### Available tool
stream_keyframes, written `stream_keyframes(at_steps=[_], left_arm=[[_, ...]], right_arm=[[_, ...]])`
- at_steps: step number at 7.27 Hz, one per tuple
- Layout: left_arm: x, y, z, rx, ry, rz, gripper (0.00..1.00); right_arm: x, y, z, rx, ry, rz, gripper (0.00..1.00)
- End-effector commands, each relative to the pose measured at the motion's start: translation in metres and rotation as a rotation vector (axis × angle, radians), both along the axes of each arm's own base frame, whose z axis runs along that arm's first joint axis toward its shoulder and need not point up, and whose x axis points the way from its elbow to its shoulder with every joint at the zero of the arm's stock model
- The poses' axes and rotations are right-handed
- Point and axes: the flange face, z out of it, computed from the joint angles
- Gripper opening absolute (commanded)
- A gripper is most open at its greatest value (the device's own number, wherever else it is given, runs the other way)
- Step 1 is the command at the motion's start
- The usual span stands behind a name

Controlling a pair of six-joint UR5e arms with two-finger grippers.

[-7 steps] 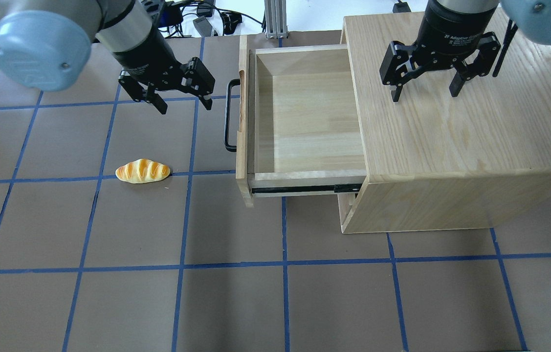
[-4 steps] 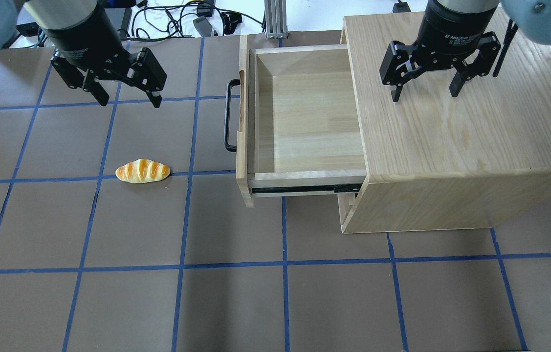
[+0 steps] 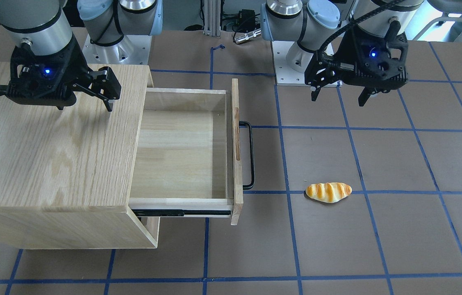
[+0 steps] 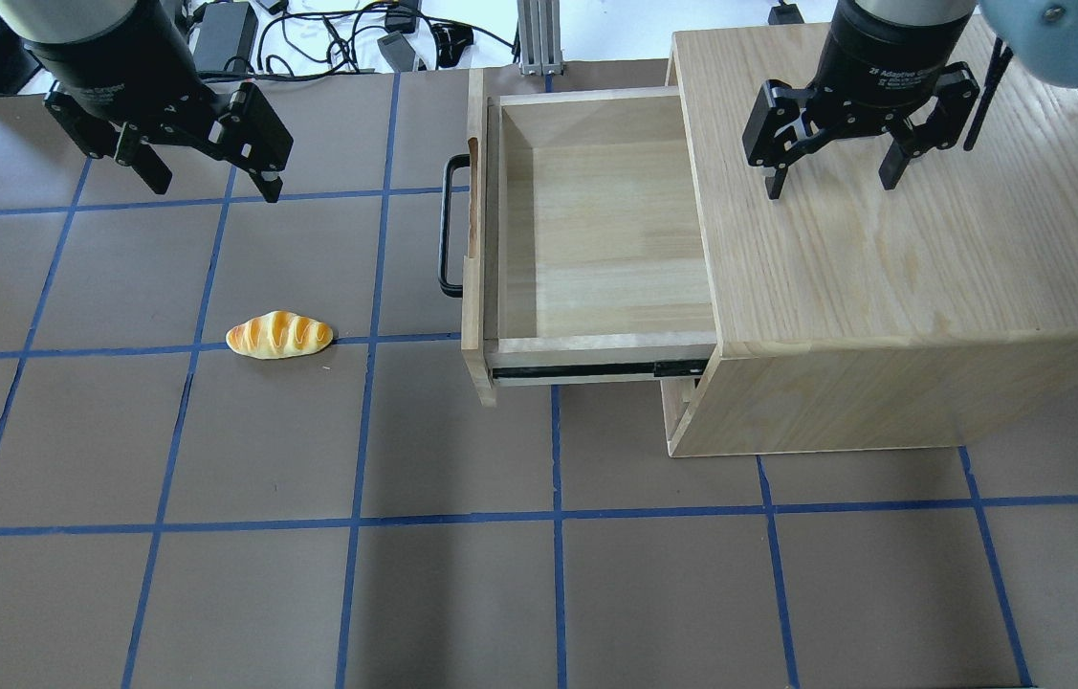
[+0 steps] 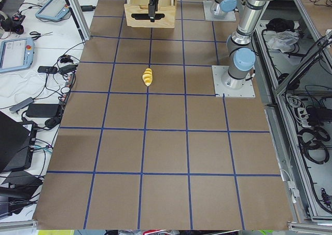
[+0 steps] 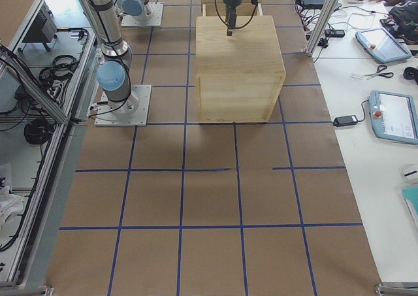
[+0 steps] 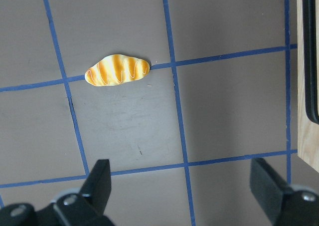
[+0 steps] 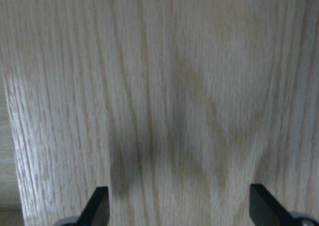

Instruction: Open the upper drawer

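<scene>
The upper drawer [image 4: 596, 230] stands pulled far out of the light wood cabinet [image 4: 902, 239], its pale plank inside bare. Its long black bar handle [image 4: 448, 230] faces the table's left half. It also shows in the front view [image 3: 181, 151]. My left gripper [image 4: 210, 182] is open and empty, high above the mat well left of the handle; it also shows in the front view [image 3: 339, 96]. My right gripper [image 4: 830, 182] is open and empty just above the cabinet's top, and shows in the front view [image 3: 85, 104].
A toy bread roll [image 4: 279, 336] lies on the brown mat left of the drawer, also in the left wrist view [image 7: 117, 70]. The lower panel [image 4: 677, 397] under the drawer stays in. Cables [image 4: 347, 38] lie beyond the far edge.
My left gripper has moved left and away from the drawer handle, staying open. The drawer, the bread roll and my right gripper have not moved.
</scene>
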Motion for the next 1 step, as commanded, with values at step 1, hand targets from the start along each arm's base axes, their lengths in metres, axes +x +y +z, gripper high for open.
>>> stream_keyframes(at_steps=[1], left_arm=[[0.0009,0.0038,0.0049,-0.015,-0.006,0.001,1.0]], right_arm=[[0.0003,0.0002,-0.0005,0.001,0.0,0.0,1.0]])
